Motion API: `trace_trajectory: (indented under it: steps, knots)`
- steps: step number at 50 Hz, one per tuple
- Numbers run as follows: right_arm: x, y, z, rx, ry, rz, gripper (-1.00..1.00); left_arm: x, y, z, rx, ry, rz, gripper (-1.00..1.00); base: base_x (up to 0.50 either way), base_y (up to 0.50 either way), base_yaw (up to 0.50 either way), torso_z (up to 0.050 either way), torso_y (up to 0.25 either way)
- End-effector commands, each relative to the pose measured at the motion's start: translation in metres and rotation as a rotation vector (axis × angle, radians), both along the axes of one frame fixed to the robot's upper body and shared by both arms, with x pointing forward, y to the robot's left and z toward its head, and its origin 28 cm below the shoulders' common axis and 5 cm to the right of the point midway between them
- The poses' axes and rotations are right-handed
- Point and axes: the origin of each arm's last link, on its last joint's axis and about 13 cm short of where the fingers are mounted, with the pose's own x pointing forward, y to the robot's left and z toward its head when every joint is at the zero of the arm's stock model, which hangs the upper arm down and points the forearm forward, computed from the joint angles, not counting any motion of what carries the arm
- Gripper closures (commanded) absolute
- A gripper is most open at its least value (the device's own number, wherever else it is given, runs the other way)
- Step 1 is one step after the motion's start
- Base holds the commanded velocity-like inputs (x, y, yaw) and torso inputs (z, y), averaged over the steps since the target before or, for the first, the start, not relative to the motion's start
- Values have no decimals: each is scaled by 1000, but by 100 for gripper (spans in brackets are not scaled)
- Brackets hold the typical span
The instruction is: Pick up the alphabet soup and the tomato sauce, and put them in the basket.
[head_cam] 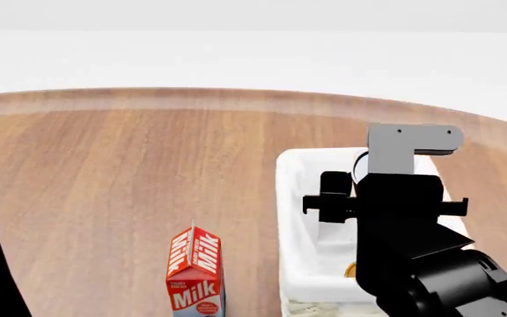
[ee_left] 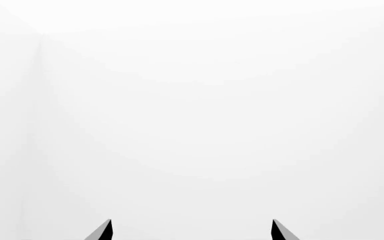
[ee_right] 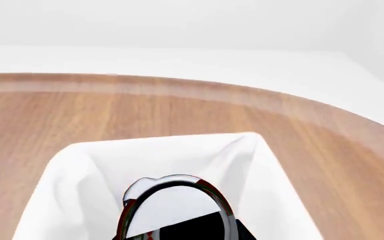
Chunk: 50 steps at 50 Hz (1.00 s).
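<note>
Hovering right gripper over basket, gripping tomato sauce can. Next: release into liner. Left gripper spread, empty. Soup can unseen.

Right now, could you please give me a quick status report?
Left gripper open, empty. Right gripper over basket, tomato sauce at its tip, grip unclear. Milk carton beside basket, apart.
</note>
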Motion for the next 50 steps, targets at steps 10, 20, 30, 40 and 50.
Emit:
trace_trajectory:
  steps: [10,20,30,40,50]
  knots:
    - [0,-2,-10,-6,7,6,100,1,1,-1,2,5,2,-100,0,0,0,0,0]
    - [0,-1,-12,-6,9,9,100,1,1,1,5,3,2,-100,0,0,0,0,0]
    - [0,0,-15,-7,17,8,100,1,1,-1,3,6,2,-100,0,0,0,0,0]
    - [1,0,-17,-10,42,7,-100,0,1,-1,5,7,2,-100,0,0,0,0,0]
    - [1,2,-11,2,-20,26,-100,1,1,-2,3,9,2,-100,0,0,0,0,0]
